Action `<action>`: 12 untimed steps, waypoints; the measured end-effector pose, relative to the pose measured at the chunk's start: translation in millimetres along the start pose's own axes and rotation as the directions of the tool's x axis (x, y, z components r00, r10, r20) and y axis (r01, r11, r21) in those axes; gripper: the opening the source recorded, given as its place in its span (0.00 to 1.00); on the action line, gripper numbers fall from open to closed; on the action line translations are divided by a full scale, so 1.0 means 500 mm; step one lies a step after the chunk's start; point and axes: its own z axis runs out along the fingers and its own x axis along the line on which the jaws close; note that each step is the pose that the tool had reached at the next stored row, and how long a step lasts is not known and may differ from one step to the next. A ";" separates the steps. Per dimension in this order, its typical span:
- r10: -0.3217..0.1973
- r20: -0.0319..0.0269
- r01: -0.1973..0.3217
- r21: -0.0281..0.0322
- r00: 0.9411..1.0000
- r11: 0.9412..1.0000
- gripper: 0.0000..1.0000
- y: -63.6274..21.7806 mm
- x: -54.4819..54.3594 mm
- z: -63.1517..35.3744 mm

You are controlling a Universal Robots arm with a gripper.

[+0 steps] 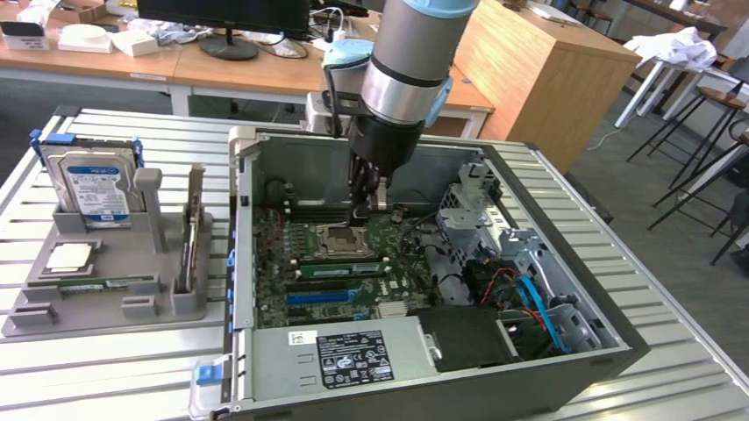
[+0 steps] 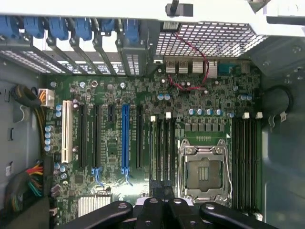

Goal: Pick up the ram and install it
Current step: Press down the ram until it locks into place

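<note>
My gripper [image 1: 374, 203] hangs inside the open computer case [image 1: 609, 346], above the motherboard [image 1: 307, 285], over the memory slots on the near side of the empty processor socket [image 1: 339, 239]. It is shut, and no stick shows between its fingers. In the wrist view the shut gripper [image 2: 161, 188] sits over the black memory slots [image 2: 162, 148] beside the socket [image 2: 204, 168]. A green ram stick [image 1: 345, 264] with a white label stands in a slot next to the socket. Another green ram stick [image 1: 100, 285] lies flat in the grey fixture [image 1: 105, 311] at the exterior view's left.
The fixture also holds a silver hard drive [image 1: 94, 189] and a small square processor chip [image 1: 70, 256]. Inside the case are a power supply [image 1: 339, 355], a drive cage [image 1: 468, 206] and loose cables [image 1: 515, 294]. The case stands on a slatted metal table [image 1: 105, 386].
</note>
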 end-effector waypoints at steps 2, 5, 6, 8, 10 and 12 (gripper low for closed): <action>0.000 0.000 0.000 0.000 1.000 1.000 0.10 -0.006 0.000 0.000; 0.000 0.000 0.000 0.000 1.000 1.000 0.10 -0.014 0.000 -0.001; 0.000 0.000 0.000 0.000 1.000 1.000 0.10 -0.016 0.000 -0.001; 0.000 0.000 0.000 0.000 1.000 1.000 0.10 -0.019 0.000 -0.001; 0.000 0.000 0.000 0.000 1.000 1.000 0.10 -0.019 0.000 -0.001; 0.000 0.000 0.000 0.000 1.000 1.000 0.10 -0.019 0.000 -0.001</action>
